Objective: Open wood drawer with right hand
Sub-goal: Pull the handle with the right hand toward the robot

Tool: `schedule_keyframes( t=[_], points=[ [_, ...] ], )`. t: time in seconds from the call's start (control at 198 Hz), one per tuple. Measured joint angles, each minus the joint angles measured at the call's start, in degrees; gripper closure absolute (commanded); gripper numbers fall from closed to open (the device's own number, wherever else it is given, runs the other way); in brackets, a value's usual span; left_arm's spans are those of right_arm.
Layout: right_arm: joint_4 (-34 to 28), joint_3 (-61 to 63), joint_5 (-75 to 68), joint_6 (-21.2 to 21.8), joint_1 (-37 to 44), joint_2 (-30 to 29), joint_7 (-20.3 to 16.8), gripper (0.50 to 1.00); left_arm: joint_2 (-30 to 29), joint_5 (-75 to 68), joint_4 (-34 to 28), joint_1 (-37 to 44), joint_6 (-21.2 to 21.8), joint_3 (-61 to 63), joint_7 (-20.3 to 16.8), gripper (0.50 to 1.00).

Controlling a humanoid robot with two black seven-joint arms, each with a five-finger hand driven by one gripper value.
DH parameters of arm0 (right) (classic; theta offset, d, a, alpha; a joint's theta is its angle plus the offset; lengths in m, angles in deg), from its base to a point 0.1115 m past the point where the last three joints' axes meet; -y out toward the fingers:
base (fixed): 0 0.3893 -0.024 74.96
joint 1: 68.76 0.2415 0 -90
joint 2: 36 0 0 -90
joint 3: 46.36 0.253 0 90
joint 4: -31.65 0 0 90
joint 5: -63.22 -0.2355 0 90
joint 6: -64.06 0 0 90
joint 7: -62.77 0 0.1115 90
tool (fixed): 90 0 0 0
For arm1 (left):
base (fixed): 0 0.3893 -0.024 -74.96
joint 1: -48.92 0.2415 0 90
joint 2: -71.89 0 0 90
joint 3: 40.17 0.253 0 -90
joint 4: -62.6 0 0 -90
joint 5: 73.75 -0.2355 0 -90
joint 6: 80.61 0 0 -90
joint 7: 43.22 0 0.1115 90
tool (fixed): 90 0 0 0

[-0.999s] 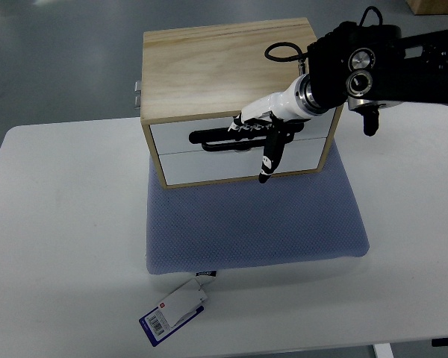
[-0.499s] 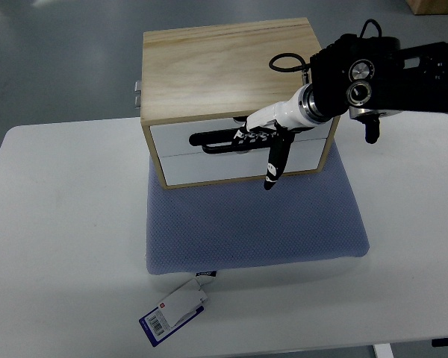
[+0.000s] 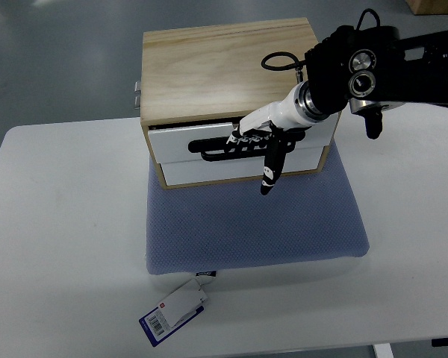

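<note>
While hooking handle (image 3: 224, 145), right hand (image 3: 261, 138) angles down-left.

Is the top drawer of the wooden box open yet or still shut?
Slightly open: the upper white drawer front juts ahead of the lower white drawer front, with the right hand hooked on its black handle.

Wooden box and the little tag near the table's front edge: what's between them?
In the top view, the blue-grey padded mat lies between the wooden box and barcode tag.

Upper drawer (image 3: 209, 142) now slightly out.
</note>
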Motion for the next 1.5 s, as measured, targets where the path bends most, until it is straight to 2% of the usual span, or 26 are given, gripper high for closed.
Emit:
schedule_keyframes(
  t=[1.049,1.498],
  points=[
    [-1.4,0.3,-6.9,7.2,1.3,1.1,0.0,0.554,0.0,0.0,-0.5,0.0,0.0,0.0,0.0,0.5],
    [-2.8,1.1,-10.2,12.1,1.3,3.2,0.0,0.554,0.0,0.0,-0.6,0.0,0.0,-0.1,0.0,0.5]
  ],
)
